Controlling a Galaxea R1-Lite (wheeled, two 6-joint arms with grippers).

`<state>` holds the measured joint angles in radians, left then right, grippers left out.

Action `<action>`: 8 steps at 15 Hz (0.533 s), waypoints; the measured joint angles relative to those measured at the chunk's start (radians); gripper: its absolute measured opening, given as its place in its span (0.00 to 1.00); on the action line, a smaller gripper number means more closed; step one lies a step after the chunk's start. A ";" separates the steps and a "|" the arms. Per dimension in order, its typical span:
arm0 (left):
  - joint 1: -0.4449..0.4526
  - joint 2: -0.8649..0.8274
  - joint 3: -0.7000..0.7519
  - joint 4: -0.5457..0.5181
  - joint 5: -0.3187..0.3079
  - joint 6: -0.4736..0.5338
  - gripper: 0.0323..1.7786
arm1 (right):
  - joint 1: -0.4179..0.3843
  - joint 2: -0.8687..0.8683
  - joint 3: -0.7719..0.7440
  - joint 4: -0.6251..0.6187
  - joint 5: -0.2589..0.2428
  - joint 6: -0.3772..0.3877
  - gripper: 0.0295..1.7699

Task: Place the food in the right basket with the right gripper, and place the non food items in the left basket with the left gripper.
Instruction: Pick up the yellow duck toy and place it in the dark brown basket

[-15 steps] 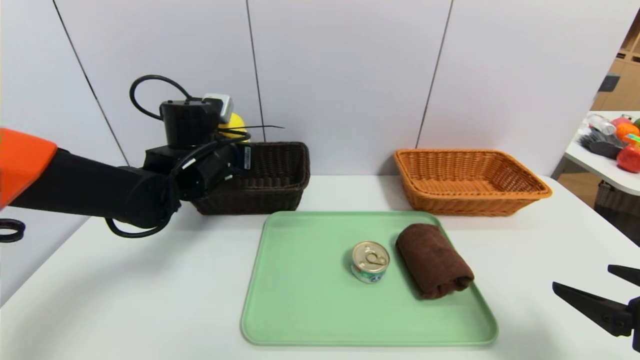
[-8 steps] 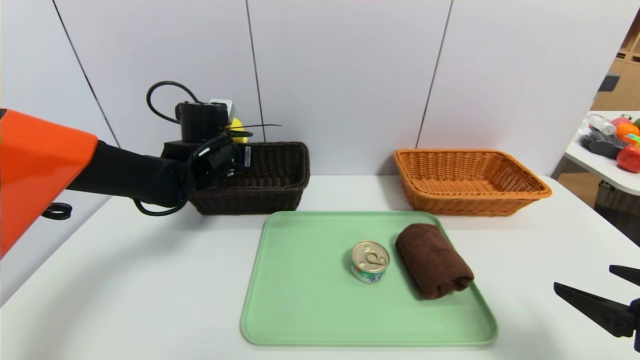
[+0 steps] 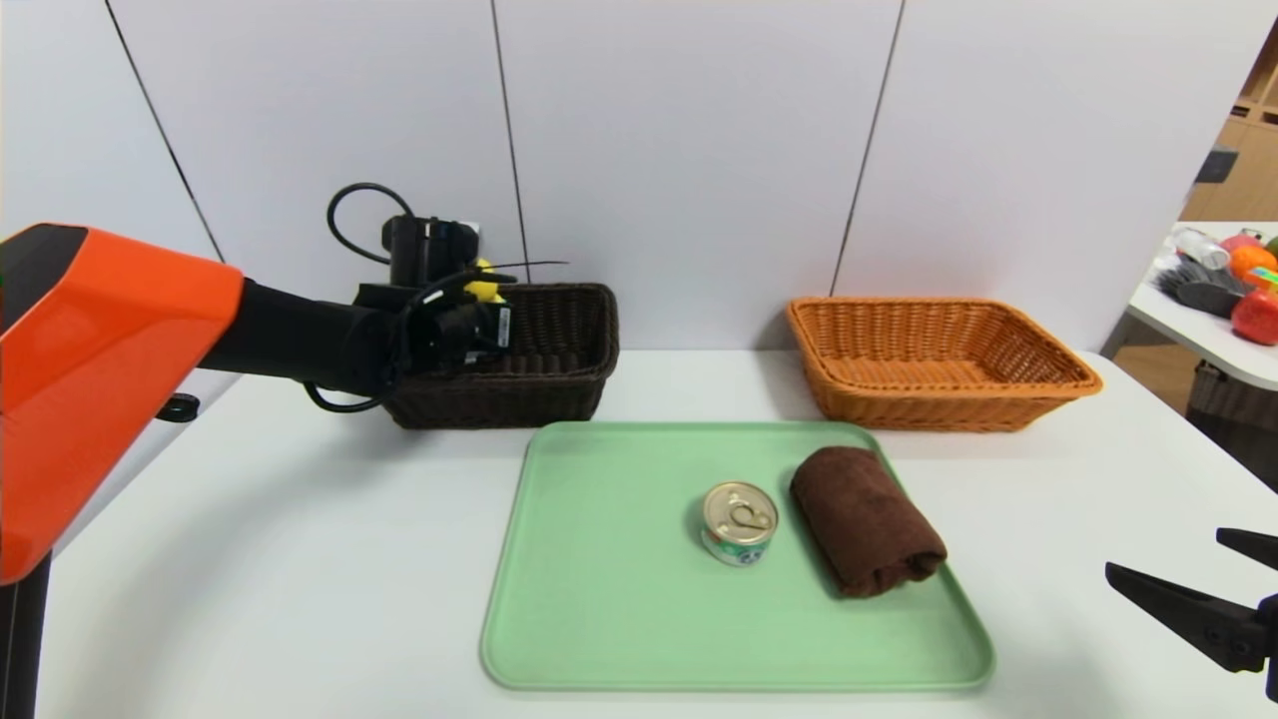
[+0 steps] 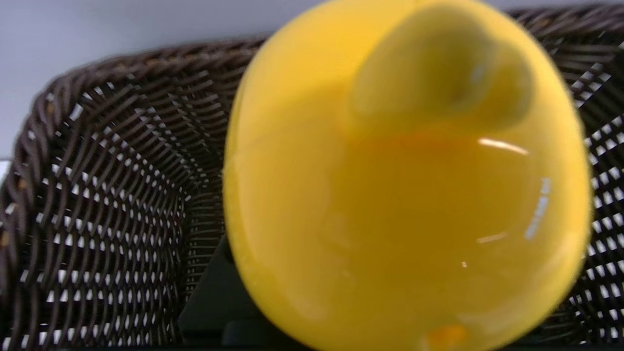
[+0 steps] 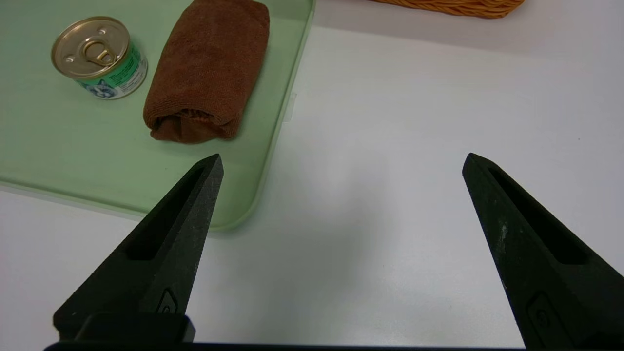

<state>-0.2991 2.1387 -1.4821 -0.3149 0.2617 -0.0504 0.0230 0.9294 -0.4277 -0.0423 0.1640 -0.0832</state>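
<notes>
The robot's left arm reaches farther in over the bench (image 3: 260, 559) than a second ago: its orange sleeve (image 3: 120, 369) fills more of the left side, and the left claw (image 3: 491, 335) has come lower and farther right, down to the dark brown wicker basket (image 3: 559, 389). The yellow duck-like toy (image 4: 404, 204) has come down with it and now sits just at the basket's opening, where before it showed above the far rim; the left claw has it gripped, though the toy hides most of the hold. The rest matches the earlier view. On the green tray (image 3: 599, 599), the small tin can (image 3: 739, 523) stands upright with its gold pull-tab lid up, near the tray's middle. Just beside it, apart, the rolled dark brown towel (image 3: 867, 521) lies slanted near the tray's right edge. Behind, to the right, the orange-tan wicker basket (image 3: 929, 399) stands in the same place, with nothing in it. At the far right, the right claw (image 5: 343, 163) is idle over the bench, spread wide and holding nothing.
</notes>
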 joint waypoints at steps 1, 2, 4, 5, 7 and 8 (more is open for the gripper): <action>0.000 0.007 -0.002 0.009 0.000 0.000 0.43 | 0.000 0.000 0.000 0.000 0.000 0.000 0.96; 0.000 0.015 -0.008 0.011 0.000 0.000 0.43 | 0.000 0.000 0.000 0.000 0.000 0.000 0.96; 0.004 0.030 -0.023 0.012 0.000 0.000 0.43 | 0.000 0.000 0.001 0.000 0.000 0.000 0.96; 0.006 0.037 -0.027 0.013 0.000 0.000 0.43 | 0.000 0.000 0.001 0.000 0.000 0.001 0.96; 0.006 0.044 -0.030 0.015 -0.002 0.000 0.43 | 0.000 0.000 0.000 0.000 0.000 0.000 0.96; 0.006 0.047 -0.030 0.015 -0.010 -0.001 0.43 | 0.000 0.000 0.000 0.000 0.000 0.000 0.96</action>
<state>-0.2934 2.1855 -1.5126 -0.3000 0.2519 -0.0513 0.0226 0.9298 -0.4277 -0.0423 0.1640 -0.0832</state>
